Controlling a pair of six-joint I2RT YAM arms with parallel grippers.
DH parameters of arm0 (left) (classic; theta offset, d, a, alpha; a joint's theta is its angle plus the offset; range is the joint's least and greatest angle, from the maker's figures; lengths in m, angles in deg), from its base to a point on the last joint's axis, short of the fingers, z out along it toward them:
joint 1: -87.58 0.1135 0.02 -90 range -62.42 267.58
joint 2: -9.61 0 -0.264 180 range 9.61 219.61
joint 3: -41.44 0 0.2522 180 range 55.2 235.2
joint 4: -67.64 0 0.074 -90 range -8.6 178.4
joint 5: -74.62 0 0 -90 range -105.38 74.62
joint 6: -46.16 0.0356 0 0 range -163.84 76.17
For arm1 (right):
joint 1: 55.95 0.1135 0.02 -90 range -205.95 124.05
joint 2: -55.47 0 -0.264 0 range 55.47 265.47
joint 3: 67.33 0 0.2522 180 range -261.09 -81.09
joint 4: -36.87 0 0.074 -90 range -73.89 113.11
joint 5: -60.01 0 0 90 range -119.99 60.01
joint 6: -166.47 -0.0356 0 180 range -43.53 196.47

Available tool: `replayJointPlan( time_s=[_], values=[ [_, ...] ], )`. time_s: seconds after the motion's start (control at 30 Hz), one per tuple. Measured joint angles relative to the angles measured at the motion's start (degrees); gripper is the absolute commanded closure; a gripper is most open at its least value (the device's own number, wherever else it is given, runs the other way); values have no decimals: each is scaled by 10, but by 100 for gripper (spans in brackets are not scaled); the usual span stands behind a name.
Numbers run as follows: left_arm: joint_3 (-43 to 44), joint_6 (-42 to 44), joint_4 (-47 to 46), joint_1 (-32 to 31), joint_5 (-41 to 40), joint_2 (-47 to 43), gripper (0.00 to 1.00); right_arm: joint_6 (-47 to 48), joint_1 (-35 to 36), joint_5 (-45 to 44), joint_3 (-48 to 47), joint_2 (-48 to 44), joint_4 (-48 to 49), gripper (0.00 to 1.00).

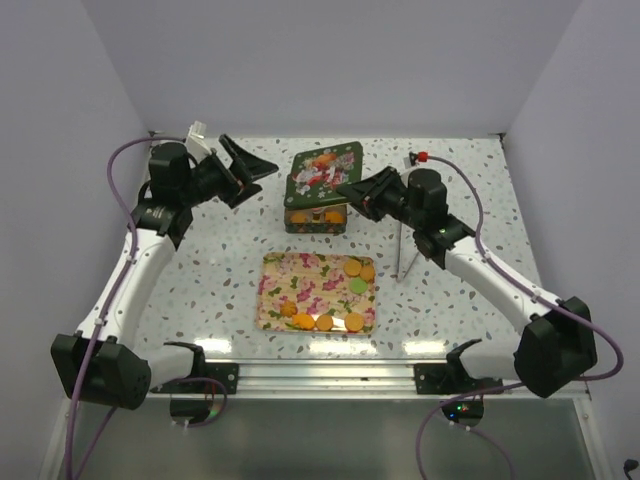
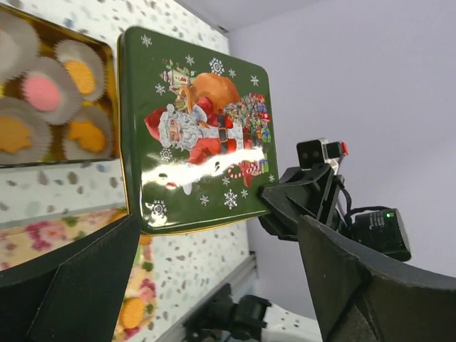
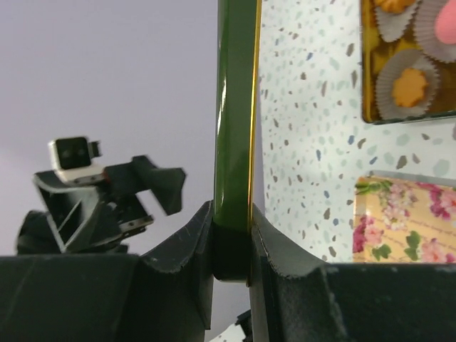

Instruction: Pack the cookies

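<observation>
Overhead, we are looking down on a speckled desk [image 1: 220,260] with two black-and-white arms reaching in from the near edge. At the far centre, a green tin [image 1: 316,217] is standing open. The right end effector [image 1: 345,188] is clamping one edge of the tin's lid [image 1: 322,172], a green square printed with a Santa picture. It is holding the lid raised over the tin, so the lid is covering the tin's far part from above. In the right wrist view, we are seeing the lid edge-on, with both fingers [image 3: 178,249] pressing against it.

The left end effector [image 1: 258,175] is hovering just left of the lid with its fingers spread wide, gripping nothing and not touching the lid.

Cookies [image 1: 353,267] are lying in two places. Several orange rounds and one green round are sitting on a floral tray [image 1: 268,290] near the centre of the desk, most of them along the tray's right and near sides. More are resting inside the tin, each in a white fluted paper cup [image 2: 70,96]. In the left wrist view, we are making out orange ones and one pink one there.
</observation>
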State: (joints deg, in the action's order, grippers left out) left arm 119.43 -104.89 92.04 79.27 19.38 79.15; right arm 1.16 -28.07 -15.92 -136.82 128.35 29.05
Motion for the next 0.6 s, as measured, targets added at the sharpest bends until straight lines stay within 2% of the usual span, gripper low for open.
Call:
replayJointPlan(
  time_s=[0.17,0.4,0.6],
  values=[
    [20,67,114,0,-70,-6,5,-1,-2,-1,16,68,33,96],
    [8,99,199,-7,-124,-15,6,0,-3,10,20,124,88,96],
    [53,114,238,-78,-157,21,7,11,-5,21,-6,160,118,97]
  ],
)
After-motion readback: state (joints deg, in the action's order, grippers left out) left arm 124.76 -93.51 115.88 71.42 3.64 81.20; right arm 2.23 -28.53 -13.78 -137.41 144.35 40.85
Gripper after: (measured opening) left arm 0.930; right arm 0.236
